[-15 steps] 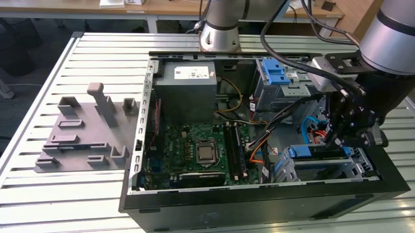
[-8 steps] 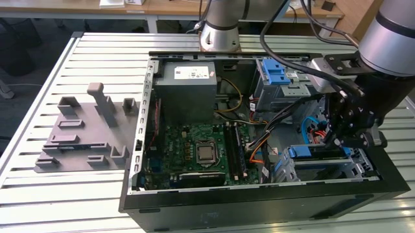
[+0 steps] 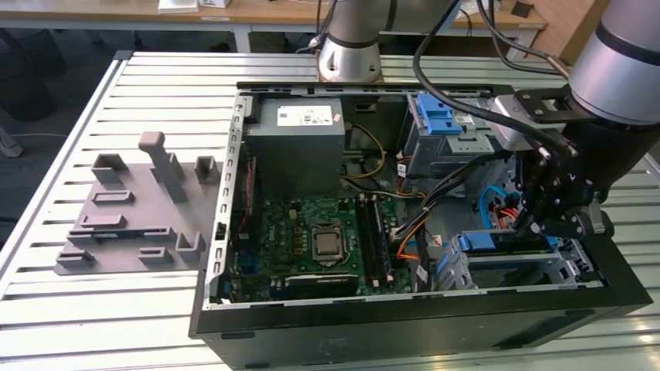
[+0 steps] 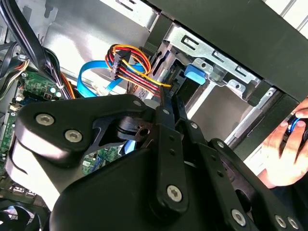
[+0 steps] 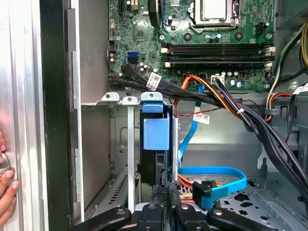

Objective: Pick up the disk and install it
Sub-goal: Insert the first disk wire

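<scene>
Closest thing to the lens in both wrist views is the black gripper (image 5: 165,190) linkage, all bolts and bars; in the second wrist view its two fingers (image 4: 169,103) run up to one tip, drawn together with barely a slit between them; can't tell if anything is pinched in there.

The disk (image 5: 156,131) is already sitting edge-on in a slot of the metal drive cage (image 5: 110,102), blue carrier frame facing the first wrist camera, dark body running down toward the fingertips; the tips sit right at its near edge, though whether they're touching it I can't say.

In the exterior view the gripper (image 3: 539,229) hangs inside the open computer case (image 3: 413,334), on the exterior view's right, just beside the disk (image 3: 493,242) in the lower cage (image 3: 573,272); the motherboard (image 3: 309,239) lies flat in the middle of the case; a blue cable (image 5: 217,171) loops across the case floor next to the cage.

The grey slotted stand (image 3: 134,218) sits on the slatted table (image 3: 62,311) well apart on the exterior view's left; a person's hand (image 4: 284,155) rests outside the case wall.
</scene>
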### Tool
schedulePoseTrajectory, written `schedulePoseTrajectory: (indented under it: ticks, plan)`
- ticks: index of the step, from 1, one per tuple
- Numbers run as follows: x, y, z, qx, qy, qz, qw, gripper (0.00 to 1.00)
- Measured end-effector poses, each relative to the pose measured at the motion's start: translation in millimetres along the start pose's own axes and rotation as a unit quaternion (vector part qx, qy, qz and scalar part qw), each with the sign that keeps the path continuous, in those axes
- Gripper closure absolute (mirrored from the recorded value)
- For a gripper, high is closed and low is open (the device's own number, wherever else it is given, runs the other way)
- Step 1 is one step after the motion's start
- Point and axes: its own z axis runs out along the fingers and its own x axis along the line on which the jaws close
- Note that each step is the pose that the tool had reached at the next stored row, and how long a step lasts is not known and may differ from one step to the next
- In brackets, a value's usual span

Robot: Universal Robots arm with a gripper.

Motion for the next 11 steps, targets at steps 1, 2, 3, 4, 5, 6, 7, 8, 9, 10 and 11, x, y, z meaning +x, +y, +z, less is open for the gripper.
schedulePoseTrajectory:
  ticks: [1,2,3,4,5,6,7,8,9,10,11]
  plan:
    - [0.0,-0.1,0.2,0.0000,-0.0001,0.000,1.0000,0.82]
    - [0.0,-0.2,0.4,0.0000,-0.0002,0.000,1.0000,0.82]
    - [0.0,-0.2,0.3,0.0000,-0.0006,0.000,1.0000,0.82]
    - [0.0,-0.2,0.3,0.0000,-0.0020,0.000,1.0000,0.76]
    - [0.0,-0.2,0.1,0.0000,-0.0033,0.000,1.0000,0.76]
    - [0.1,-0.3,-0.2,0.0000,-0.0041,0.000,1.0000,0.76]
    - [0.1,-0.3,-0.9,-0.0001,-0.0048,0.000,1.0000,0.76]
    - [0.1,-0.4,-1.6,-0.0001,-0.0055,0.000,1.0000,0.76]
    - [0.2,-0.4,-2.1,-0.0002,-0.0061,0.000,1.0000,0.76]
    - [0.2,-0.4,-2.8,-0.0004,-0.0064,0.000,1.0000,0.76]
    - [0.2,-0.5,-3.4,-0.0004,-0.0065,0.000,1.0000,0.76]
